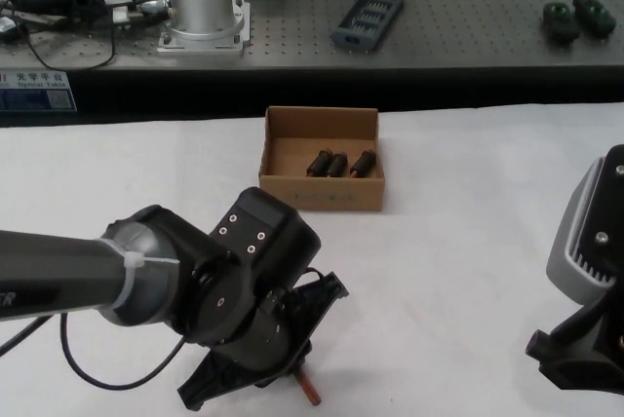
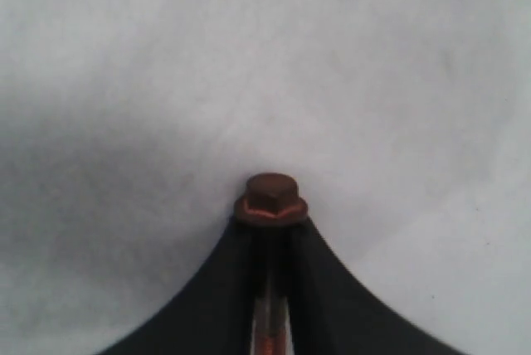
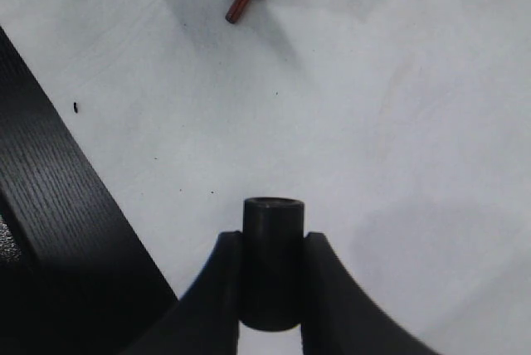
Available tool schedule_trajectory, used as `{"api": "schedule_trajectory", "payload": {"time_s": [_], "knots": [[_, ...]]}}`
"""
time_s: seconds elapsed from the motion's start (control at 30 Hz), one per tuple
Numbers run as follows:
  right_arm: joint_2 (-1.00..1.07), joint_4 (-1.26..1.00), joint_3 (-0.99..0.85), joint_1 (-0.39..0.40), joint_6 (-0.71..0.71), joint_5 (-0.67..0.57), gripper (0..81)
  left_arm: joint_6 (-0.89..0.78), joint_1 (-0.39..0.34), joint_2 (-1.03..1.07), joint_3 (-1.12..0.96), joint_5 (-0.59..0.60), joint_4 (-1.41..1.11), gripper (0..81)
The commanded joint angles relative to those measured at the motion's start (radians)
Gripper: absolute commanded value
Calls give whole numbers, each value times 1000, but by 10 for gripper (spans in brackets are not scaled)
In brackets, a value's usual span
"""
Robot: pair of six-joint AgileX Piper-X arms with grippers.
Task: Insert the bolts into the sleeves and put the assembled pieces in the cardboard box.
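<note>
Gripping the bolt [image 2: 270,197] just below its hexagonal head, the left gripper [image 2: 270,235] is clenched on the shank. The right gripper [image 3: 272,249] is clenched around a dark sleeve [image 3: 272,226], and the open bore of the sleeve points away from the fingers. I judge that each part is held this way so that the two can be lined up and pushed together above the white cover [image 1: 468,242]. The cardboard box [image 1: 322,198] stands farther back, well apart from both arms, with three assembled pieces [image 1: 337,164] already lying side by side in it.

Most of the shank is hidden between the left fingers. In the high view one reddish end sticks out near the cover, but I cannot tell which end it is. The bore of the sleeve is too dark to see how deep it goes.
</note>
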Motion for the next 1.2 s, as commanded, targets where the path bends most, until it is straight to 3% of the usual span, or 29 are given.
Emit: {"api": "schedule_trajectory", "payload": {"time_s": [0.0,0.27,0.43,0.53,0.7,0.8,1.17], "knots": [[-10,0,-2,-4,-9,-11,20,-18,-4,22,0,-5,0,6],[-10,0,-2,-4,-9,-11,20,-4,-4,17,-16,61,0,6],[-10,-1,-2,-4,-9,-9,20,209,-2,-56,-23,50,-27,6],[-10,-6,-2,-4,-9,-10,20,372,-2,-142,-23,-27,-21,6],[-6,-66,-2,-4,0,-90,20,438,9,-268,-21,-95,-22,6],[-3,-162,-2,-4,38,-135,20,506,28,-330,-21,-25,-47,6],[151,-547,-2,-4,231,-337,20,676,167,-472,-21,415,-171,6]]}}
